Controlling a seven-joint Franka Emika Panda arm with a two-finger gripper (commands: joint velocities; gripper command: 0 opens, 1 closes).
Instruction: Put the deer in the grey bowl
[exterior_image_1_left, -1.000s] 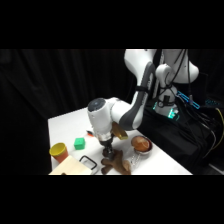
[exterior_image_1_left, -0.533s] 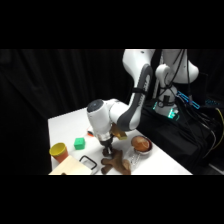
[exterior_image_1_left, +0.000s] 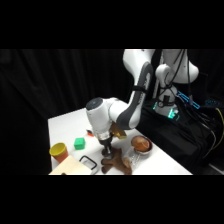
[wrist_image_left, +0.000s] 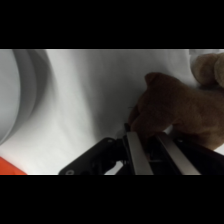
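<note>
The white arm's gripper (exterior_image_1_left: 106, 151) is no lower than half a second ago — the jaws are now being pressed onto the small dark brown plush deer (wrist_image_left: 175, 107), lying on the white table (wrist_image_left: 95, 95) just beside the round light grey bowl (wrist_image_left: 22, 90); whether a hold is made cannot be told.

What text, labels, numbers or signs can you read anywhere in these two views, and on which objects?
None can be read in either view.
The small dark brown plush deer, the light grey round bowl, the green block, the yellow cup and the shiny handled cup show no markings.
The glowing teal spot on the dark equipment beside the arm's base is too blurred to tell whether it carries text.
</note>
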